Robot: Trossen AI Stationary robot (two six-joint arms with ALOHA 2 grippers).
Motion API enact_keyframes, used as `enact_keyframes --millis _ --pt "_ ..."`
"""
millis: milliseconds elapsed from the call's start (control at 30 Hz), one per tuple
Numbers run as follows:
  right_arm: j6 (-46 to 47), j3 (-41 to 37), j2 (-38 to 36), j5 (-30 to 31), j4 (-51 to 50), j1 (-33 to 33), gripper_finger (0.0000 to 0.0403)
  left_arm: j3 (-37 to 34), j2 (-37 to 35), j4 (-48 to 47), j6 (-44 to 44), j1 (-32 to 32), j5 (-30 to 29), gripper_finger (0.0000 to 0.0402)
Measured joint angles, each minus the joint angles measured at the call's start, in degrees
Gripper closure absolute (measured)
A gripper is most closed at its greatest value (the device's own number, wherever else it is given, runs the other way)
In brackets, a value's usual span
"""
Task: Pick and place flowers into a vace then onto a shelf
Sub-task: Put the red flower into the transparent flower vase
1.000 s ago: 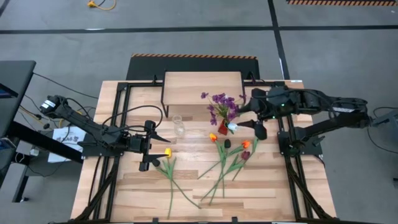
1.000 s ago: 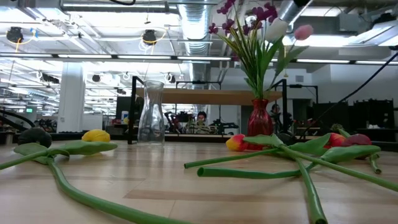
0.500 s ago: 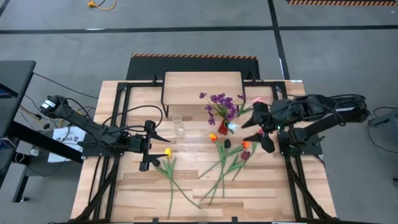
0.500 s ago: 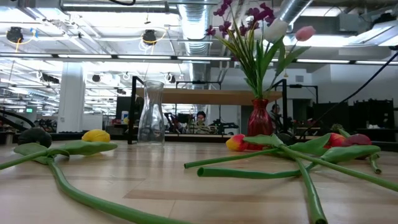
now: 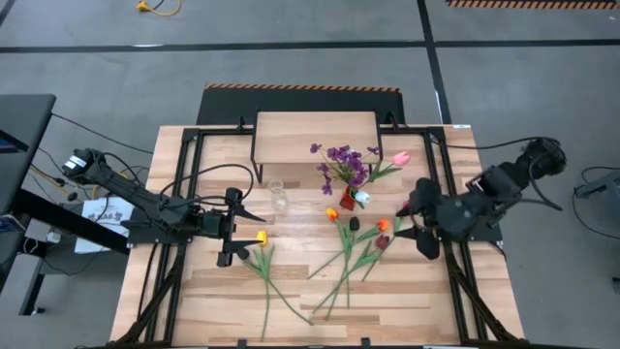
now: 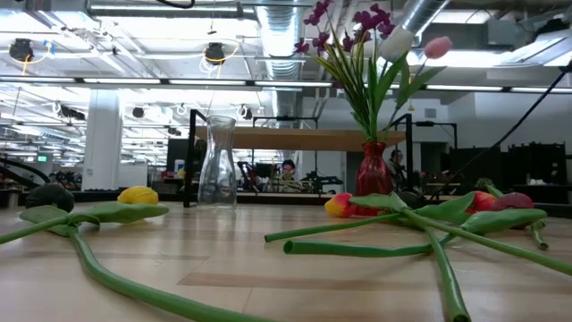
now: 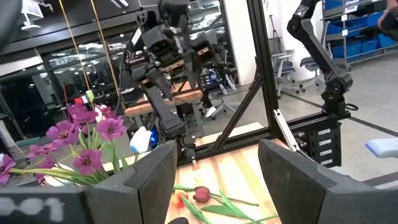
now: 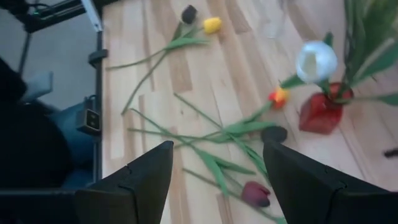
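A red vase (image 5: 347, 200) stands mid-table and holds a purple sprig (image 5: 346, 158), a white tulip (image 8: 316, 61) and a pink tulip (image 5: 400, 158). An empty clear glass vase (image 5: 278, 196) stands left of it. The shelf (image 5: 315, 139) stands at the table's far edge. Loose tulips lie flat on the table: a yellow one (image 5: 260, 236), two orange ones (image 5: 332, 214), two dark ones (image 8: 273, 134) and a maroon one (image 8: 256, 194). My left gripper (image 5: 241, 233) hovers open just left of the yellow head. My right gripper (image 5: 420, 225) hangs open, tipped downward, right of the loose tulips.
Black frame rails (image 5: 455, 281) run along both sides of the table. Long green stems (image 6: 420, 237) cross the near middle of the table. Bare wood lies at the near left (image 5: 208, 301). Beyond the far edge is open room.
My right gripper has swung from beside the red vase toward the table's right and near edges. It rolled and tipped further down as it went, and stayed open. The pink tulip it was covering now shows in the vase.
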Motion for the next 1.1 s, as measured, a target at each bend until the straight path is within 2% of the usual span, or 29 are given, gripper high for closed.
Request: enact_keyframes --millis 233,500,800,967,1100 --pt "11.9 -5.4 0.0 8.8 -1.5 8.5 0.0159 0.0 0.0 0.0 0.0 0.0 0.0 0.0182" --pt "30.8 -14.9 0.0 11.2 -4.3 13.5 0.0159 0.0 0.0 0.0 0.0 0.0 0.0 0.0182" --pt "59.3 -21.6 0.0 12.5 -10.9 13.0 0.0159 0.0 -0.8 0.8 1.2 0.0 -0.2 0.0182" --pt "73.4 -25.6 0.0 13.3 -9.3 10.8 0.0159 0.0 -2.3 -1.7 2.2 0.0 -3.4 0.0182" --pt "80.2 -30.2 0.1 15.2 -4.4 8.7 0.0159 0.0 -2.6 -2.4 2.2 0.0 -4.6 0.0182"
